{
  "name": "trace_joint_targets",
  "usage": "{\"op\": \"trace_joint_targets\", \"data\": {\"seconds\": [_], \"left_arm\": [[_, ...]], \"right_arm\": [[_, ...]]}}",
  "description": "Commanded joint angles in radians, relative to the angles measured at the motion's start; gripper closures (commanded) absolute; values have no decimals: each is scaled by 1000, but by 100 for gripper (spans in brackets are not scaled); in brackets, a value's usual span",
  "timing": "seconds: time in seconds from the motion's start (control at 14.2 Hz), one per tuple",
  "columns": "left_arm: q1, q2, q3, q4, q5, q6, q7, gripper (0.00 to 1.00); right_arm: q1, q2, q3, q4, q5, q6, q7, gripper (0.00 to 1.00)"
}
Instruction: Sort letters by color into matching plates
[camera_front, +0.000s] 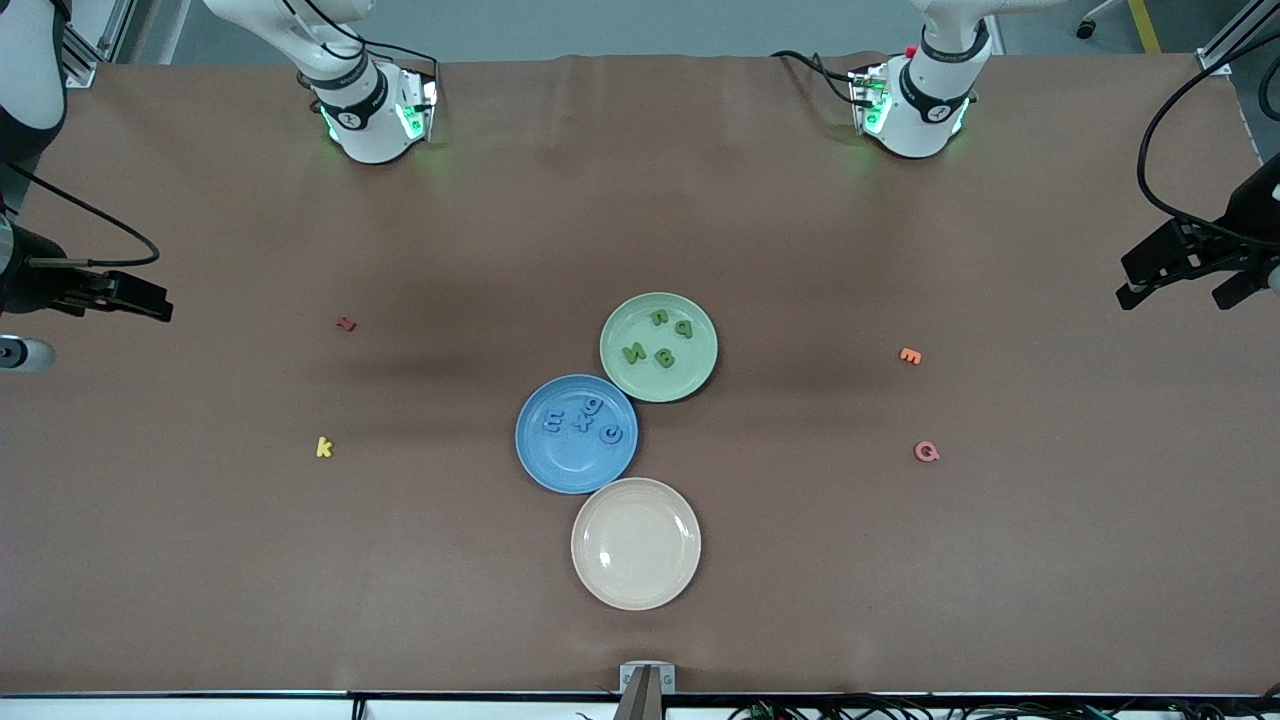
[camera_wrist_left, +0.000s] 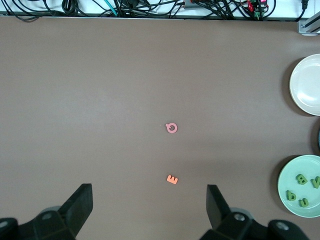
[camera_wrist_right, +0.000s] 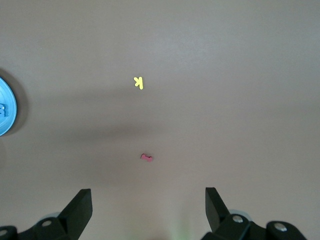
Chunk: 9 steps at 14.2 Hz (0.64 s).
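Several blue letters (camera_front: 583, 422) lie in the blue plate (camera_front: 570, 468) at mid-table. Several green letters (camera_front: 660, 340) lie in the pale green plate (camera_front: 702, 352), which touches the blue one on the side farther from the front camera. My left gripper (camera_front: 1185, 290) hangs open and empty over the left arm's end of the table. In its wrist view, the left gripper (camera_wrist_left: 150, 200) shows the green plate (camera_wrist_left: 297, 164) at the edge. My right gripper (camera_front: 155, 303) hangs open and empty over the right arm's end. Its wrist view shows the right gripper (camera_wrist_right: 149, 200) and a sliver of the blue plate (camera_wrist_right: 7, 107).
An empty cream plate (camera_front: 636, 543) touches the blue plate on the front camera's side. An orange E (camera_front: 909, 355) and a pink Q (camera_front: 927, 452) lie toward the left arm's end. A yellow k (camera_front: 323, 447) and a dark red letter (camera_front: 346, 324) lie toward the right arm's end.
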Motion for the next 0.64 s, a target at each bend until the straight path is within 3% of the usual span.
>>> {"op": "trace_joint_targets", "data": {"seconds": [0.0,0.14,0.42,0.56], "left_arm": [[5,11,-5,30,5,-24,11,0],[3,10,-5,28,3,-25,10,0],[2,8,-5,30,2,-27,14,0],[2,8,-7,28,2,-27,15,0]], "right_arm": [[-25,-8,18,17,10,-34,10,0],[-29,-35,18,-6,10,-51,14,0],[-43,-233,15,-234,53,24,10,0],[-43,-290,16,-295,53,28,10,0]]}}
